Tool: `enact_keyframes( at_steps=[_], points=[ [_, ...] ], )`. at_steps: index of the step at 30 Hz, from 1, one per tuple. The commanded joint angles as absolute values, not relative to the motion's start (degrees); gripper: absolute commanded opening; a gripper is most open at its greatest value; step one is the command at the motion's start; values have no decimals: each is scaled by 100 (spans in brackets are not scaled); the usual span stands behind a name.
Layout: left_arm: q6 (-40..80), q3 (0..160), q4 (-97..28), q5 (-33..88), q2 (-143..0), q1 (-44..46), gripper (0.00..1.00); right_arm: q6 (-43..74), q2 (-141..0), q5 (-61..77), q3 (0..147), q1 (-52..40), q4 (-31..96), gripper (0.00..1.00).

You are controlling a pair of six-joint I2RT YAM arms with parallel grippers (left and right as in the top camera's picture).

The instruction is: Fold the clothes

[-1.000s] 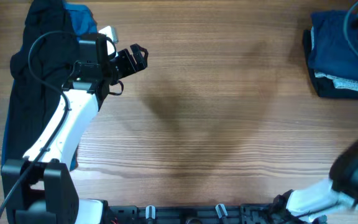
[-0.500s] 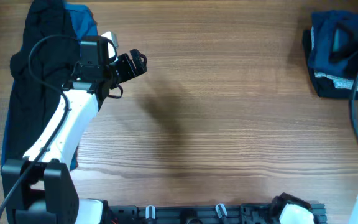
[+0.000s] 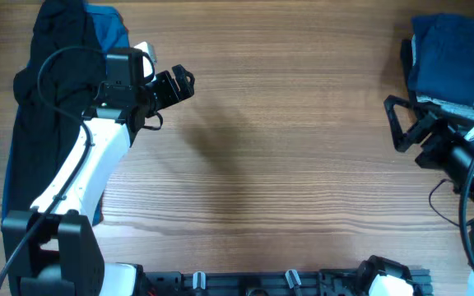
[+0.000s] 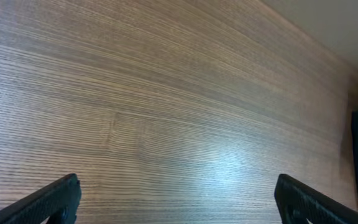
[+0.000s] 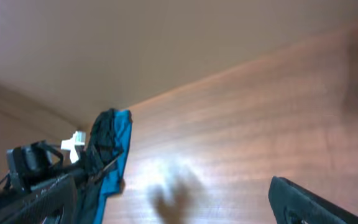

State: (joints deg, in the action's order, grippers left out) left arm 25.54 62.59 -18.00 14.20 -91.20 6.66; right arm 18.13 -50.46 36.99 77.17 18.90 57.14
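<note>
Table (image 3: 303, 99) grained wood, slight sheen; clothes (image 3: 23, 156) soft matt cloth.

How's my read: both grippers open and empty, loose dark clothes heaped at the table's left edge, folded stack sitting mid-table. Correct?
Not quite. The folded stack lies at the right edge of the table, not mid-table; the overhead view shows it. The rest stands: left gripper and right gripper open and empty, loose dark clothes heaped at the left edge.
</note>
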Motion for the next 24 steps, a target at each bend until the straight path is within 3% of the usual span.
enact_keyframes(
  at_steps=[1,3,6,10,12,14,21,24],
  points=[
    [2421,6270,-1785,1361,-9174,687,100,1756,-5186,3070,7719,1859,6552,100],
    [2421,6270,-1785,1361,-9174,687,100,1715,-5218,2867,7719,1861,6860,100],
    [2421,6270,-1785,1358,-9174,687,100,749,-5210,3203,7717,1857,6418,100],
    [2421,6270,-1785,1358,-9174,687,100,-2915,-4709,4440,7500,1514,5509,100],
    [2421,6270,-1785,1358,-9174,687,100,-3428,-4368,4442,7264,1334,5360,100],
    [2421,6270,-1785,1358,-9174,687,100,-3208,-3883,4303,6713,1234,4845,100],
    [2421,6267,-1785,1361,-9174,687,100,-585,-2167,3111,3804,864,1562,100],
    [2421,6270,-1785,1358,-9174,687,100,115,-1710,2692,2932,598,1020,100]
  ],
)
